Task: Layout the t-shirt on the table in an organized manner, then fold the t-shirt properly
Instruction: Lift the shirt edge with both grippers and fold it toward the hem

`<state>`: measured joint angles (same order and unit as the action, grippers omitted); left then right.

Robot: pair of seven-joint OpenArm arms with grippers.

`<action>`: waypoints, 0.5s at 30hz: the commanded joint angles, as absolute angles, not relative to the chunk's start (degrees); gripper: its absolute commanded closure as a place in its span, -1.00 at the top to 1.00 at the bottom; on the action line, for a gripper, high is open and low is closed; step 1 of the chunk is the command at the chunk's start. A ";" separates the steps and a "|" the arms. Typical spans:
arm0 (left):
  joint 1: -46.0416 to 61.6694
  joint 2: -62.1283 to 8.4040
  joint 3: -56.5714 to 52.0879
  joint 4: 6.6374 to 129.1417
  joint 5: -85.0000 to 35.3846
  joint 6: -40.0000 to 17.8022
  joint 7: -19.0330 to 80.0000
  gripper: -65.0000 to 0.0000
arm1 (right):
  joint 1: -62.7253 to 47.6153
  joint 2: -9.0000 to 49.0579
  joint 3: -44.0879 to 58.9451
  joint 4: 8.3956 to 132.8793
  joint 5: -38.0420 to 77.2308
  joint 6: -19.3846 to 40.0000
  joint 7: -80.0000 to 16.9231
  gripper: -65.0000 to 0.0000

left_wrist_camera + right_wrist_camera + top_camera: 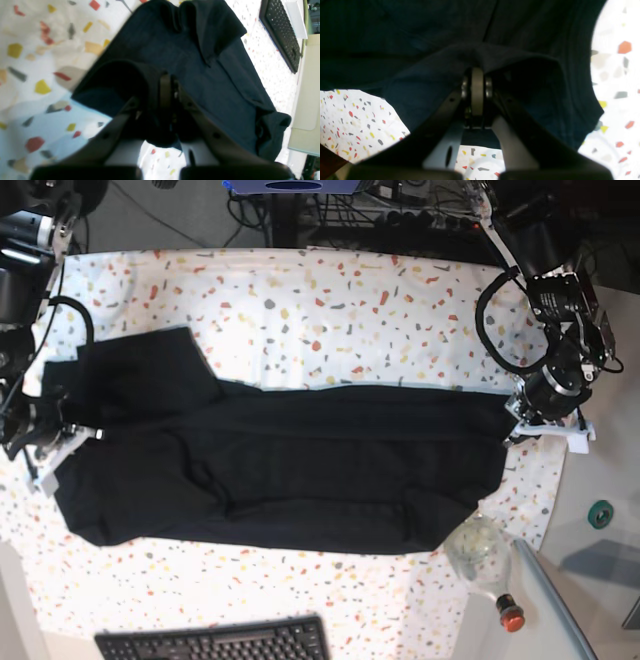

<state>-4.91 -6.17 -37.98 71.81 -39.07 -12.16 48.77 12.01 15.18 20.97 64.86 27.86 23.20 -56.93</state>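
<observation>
While I watched the base view, the t-shirt [290,470] lay stretched as a wide dark band across the middle of the table [330,310], running from the left edge nearly to the right edge, with a sleeve flap raised toward the far left. My left gripper [518,418] sat at the shirt's right end, and in its wrist view the left gripper [170,92] had its fingers pressed together on a bunched fold of the t-shirt [200,75], the cloth lifted over the fingertips. My right gripper [50,430] was at the shirt's left end; its wrist view showed the right gripper [477,85] pinched tight on a ridge of the t-shirt [432,37], which draped over and around the tips. The speckled table [352,125] showed beneath the hanging cloth. A black keyboard [215,642] lay along the near edge, well apart from the shirt, and a clear bottle [480,555] with a red cap lay near the shirt's near right corner.
</observation>
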 commanded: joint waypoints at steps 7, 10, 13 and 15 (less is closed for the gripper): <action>-9.01 -6.81 -38.20 68.18 -39.87 -12.70 47.87 -1.00 | 13.67 16.22 21.41 65.27 28.44 23.43 -56.04 -1.00; -10.77 -6.81 -38.02 66.24 -39.87 -12.70 47.87 -1.00 | 13.76 16.22 21.76 65.27 28.44 23.43 -56.04 -1.00; -12.26 -6.99 -37.93 64.66 -39.96 -12.70 47.96 -1.00 | 13.76 16.13 23.69 65.36 28.70 23.52 -56.04 -0.72; -12.88 -7.43 -37.76 64.40 -40.04 -12.70 47.96 -0.45 | 13.58 15.96 26.86 65.54 28.79 23.78 -56.04 -0.31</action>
